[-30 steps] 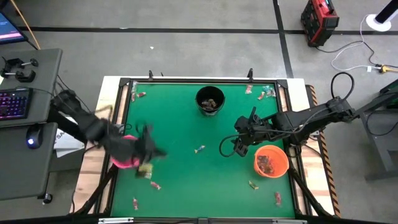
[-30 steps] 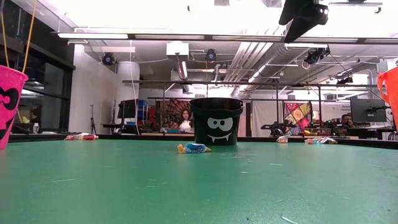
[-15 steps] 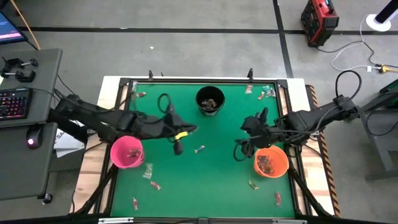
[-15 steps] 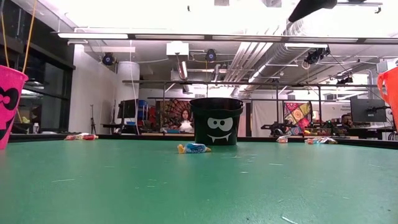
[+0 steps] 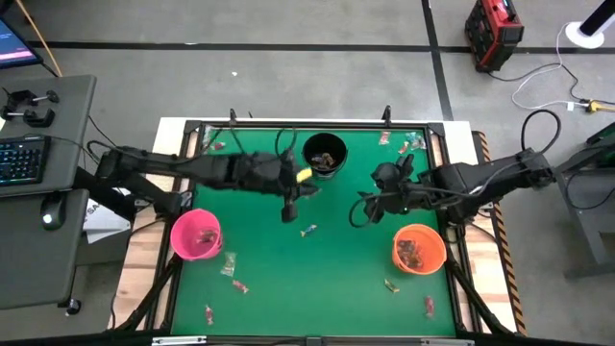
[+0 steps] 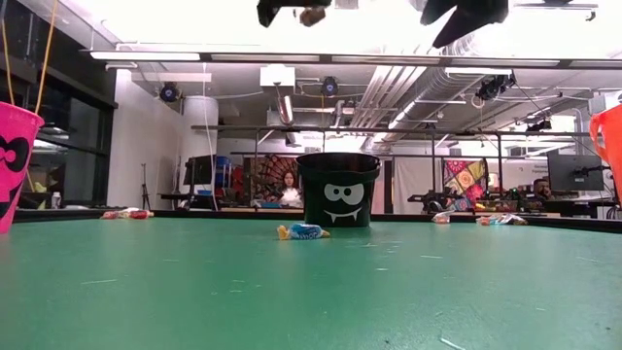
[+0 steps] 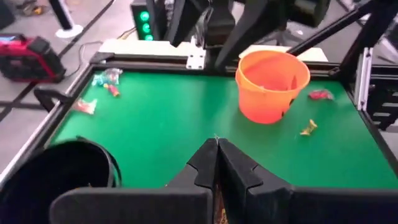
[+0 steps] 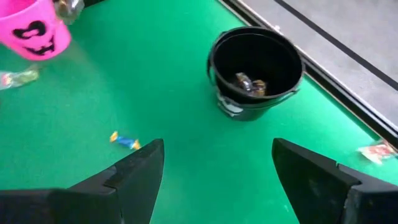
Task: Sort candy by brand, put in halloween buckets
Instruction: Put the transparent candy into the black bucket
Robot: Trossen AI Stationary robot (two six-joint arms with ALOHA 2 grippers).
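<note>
My left gripper [image 5: 296,183] hangs high over the green table, just left of the black bucket [image 5: 325,154], shut on a yellowish candy [image 5: 304,176]. The low view catches it at the top edge [image 6: 296,12]. My right gripper [image 5: 368,206] hovers open between the black bucket and the orange bucket [image 5: 419,248]; its wrist view looks down on the black bucket [image 8: 256,62], which has sweets in it. The pink bucket [image 5: 196,234] stands near the left edge. A blue-and-yellow candy [image 5: 309,231] lies on the mat at the middle. My left gripper pinches the yellowish candy [image 7: 217,214] between its two shut fingers [image 7: 205,163], reaching in from the table's left. The candy is lifted clear of the table, next to the black bucket's rim [image 5: 309,165]. Part of the wrapper shows between the fingers.
Loose sweets lie near the pink bucket [image 5: 228,262], along the near edge [image 5: 209,312], below the orange bucket [image 5: 391,285] and in the far corners [image 5: 413,144]. A raised dark frame [image 5: 288,125] borders the table.
My left gripper has swung from beside the pink bucket toward the right and the far edge, up to the black bucket, carrying the yellowish candy clear of the table. My right gripper has stayed open near the orange bucket.
</note>
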